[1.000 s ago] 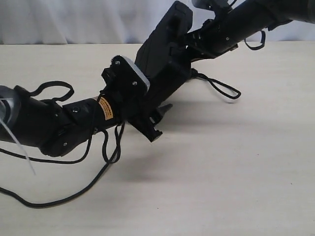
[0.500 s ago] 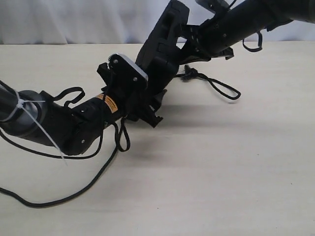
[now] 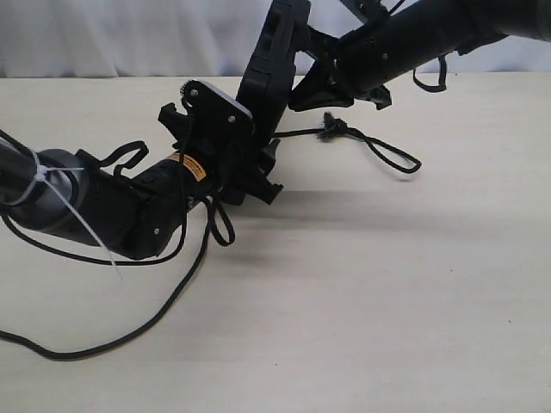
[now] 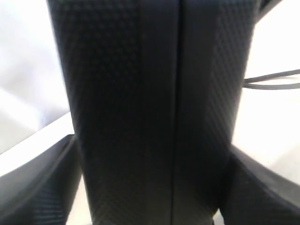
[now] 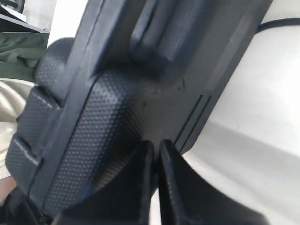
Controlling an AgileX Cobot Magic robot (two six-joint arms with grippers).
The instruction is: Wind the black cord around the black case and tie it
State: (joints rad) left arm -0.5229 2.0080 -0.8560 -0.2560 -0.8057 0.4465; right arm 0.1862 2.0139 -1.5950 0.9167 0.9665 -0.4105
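- Two grippers meet the case (image 3: 277,60), which stands steeply tilted at far centre.
- Left gripper (image 3: 256,176): jaws wide, straddling the case's edge; I cannot tell whether they clamp it.
- Right gripper (image 5: 153,149): pinched together, tips touching the case's face.
- Cord (image 3: 383,148): its knotted loop lies on the table (image 3: 413,284), right of the case.

Table (image 3: 387,301) front open; black cord (image 3: 332,127) loops beside raised black case (image 3: 275,60)
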